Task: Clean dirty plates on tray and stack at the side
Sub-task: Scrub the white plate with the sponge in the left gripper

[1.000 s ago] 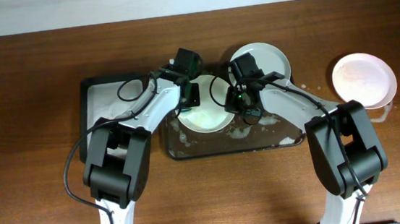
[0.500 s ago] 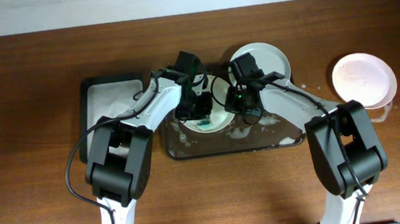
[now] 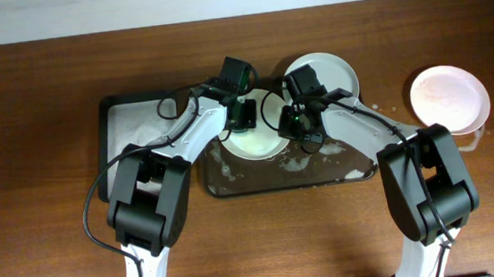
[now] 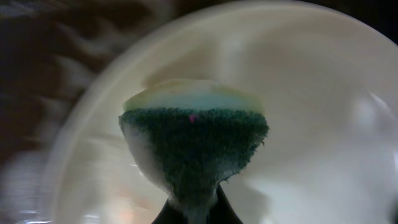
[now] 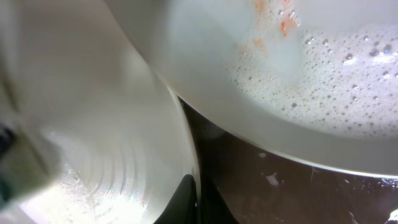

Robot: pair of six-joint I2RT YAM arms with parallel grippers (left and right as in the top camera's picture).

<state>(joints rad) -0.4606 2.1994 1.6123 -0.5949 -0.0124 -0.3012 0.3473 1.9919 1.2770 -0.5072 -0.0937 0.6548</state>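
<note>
A white plate [image 3: 256,142] lies on the dark brown tray [image 3: 340,173]. My left gripper [image 3: 243,114] is shut on a green and yellow sponge [image 4: 194,144] held against this plate's face [image 4: 323,99]. My right gripper [image 3: 297,127] is shut on the plate's right rim [image 5: 186,155]. A second white plate [image 3: 331,70] sits at the tray's far right, foamy with orange smears [image 5: 280,56]. A third plate [image 3: 448,98] rests on the table at the right.
A black tub [image 3: 125,131] with white foam stands left of the tray. White foam flecks lie on the tray floor [image 5: 273,180]. Both arms reach in over the tray's middle.
My left gripper has swung the sponge down across the plate and back up toward its far edge. The right gripper has held still on the rim.
</note>
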